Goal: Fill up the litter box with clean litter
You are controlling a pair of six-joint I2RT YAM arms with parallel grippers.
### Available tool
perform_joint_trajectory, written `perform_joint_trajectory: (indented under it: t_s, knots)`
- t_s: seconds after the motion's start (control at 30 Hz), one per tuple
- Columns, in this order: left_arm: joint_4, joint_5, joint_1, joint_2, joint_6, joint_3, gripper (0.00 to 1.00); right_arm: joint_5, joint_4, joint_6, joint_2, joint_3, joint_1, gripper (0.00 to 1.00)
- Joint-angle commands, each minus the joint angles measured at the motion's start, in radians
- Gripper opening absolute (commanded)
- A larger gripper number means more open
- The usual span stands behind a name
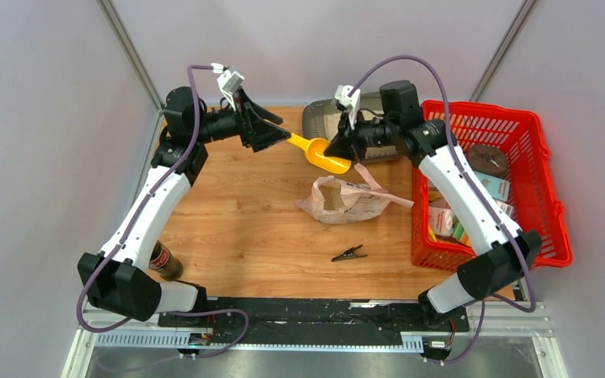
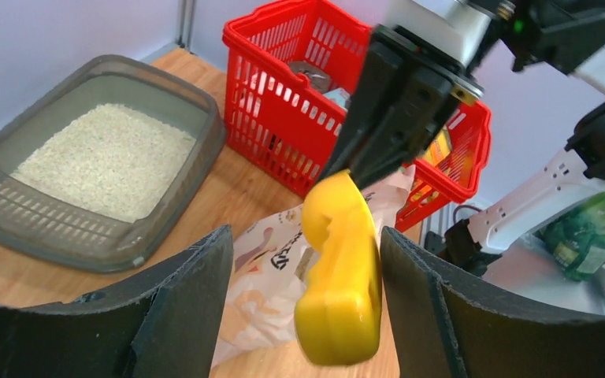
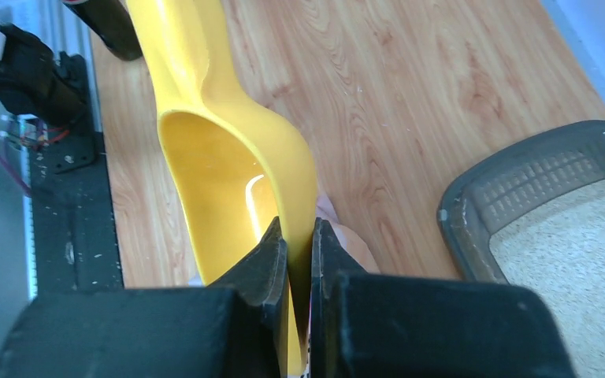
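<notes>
Litter box, the shallow grey-brown plastic tray, sits at the far edge of the bench beside the red mesh basket, with pale beige sandy litter lying in it. My right hand pinches the yellow plastic scoop by its bowl wall. My left hand is spread around the handle (not touching). I reckon loose grains spill easily, so I'd grip that stiff, slick handle squarely.

Rectangular light-oak wood-grain tabletop as landmark: plain pale grey-lilac wall panels enclose it left, rear and right, slim silver metal posts rise at its rear corners, flat black mounting plate and silver slotted rail along its near edge, light even and soft.
</notes>
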Motion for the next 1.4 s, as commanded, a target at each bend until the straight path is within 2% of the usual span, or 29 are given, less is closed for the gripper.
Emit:
perform_joint_trajectory:
  t_s: [0.0,0.33,0.4,0.53,0.6,0.67,0.8,0.97,1.1,1.23,1.37]
  knots:
    - [0.189,-0.036,-0.021,-0.007,-0.105,-0.021,0.76,0.166,0.147,-0.066,-0.09,-0.066,0.056,0.0]
    - [0.185,0.096,-0.028,0.042,-0.092,-0.015,0.58,0.213,0.21,-0.015,-0.099,-0.095,0.056,0.0]
    - [0.183,0.119,-0.028,0.052,-0.096,-0.015,0.59,0.216,0.231,-0.001,-0.104,-0.098,0.054,0.0]
    - [0.253,0.146,-0.014,0.061,-0.153,-0.038,0.74,0.148,0.303,-0.001,-0.151,-0.136,0.053,0.0]
    - [0.313,0.175,-0.003,0.061,-0.168,-0.041,0.74,0.138,0.336,0.002,-0.176,-0.158,0.056,0.0]
    - [0.367,0.212,0.0,0.062,-0.197,-0.036,0.72,0.134,0.325,-0.007,-0.174,-0.162,0.059,0.0]
    - [0.367,0.269,-0.006,0.084,-0.204,-0.01,0.65,0.135,0.371,-0.003,-0.182,-0.21,0.065,0.0]
    - [0.376,0.242,-0.009,0.073,-0.201,-0.032,0.55,0.157,0.414,-0.006,-0.177,-0.231,0.097,0.0]
    - [0.372,0.232,-0.011,0.072,-0.205,-0.033,0.56,0.181,0.419,-0.004,-0.17,-0.237,0.108,0.0]
    - [0.36,0.235,-0.011,0.07,-0.196,-0.036,0.49,0.201,0.443,0.023,-0.165,-0.234,0.106,0.0]
    - [0.338,0.213,-0.006,0.069,-0.191,-0.039,0.53,0.227,0.477,0.037,-0.18,-0.24,0.108,0.0]
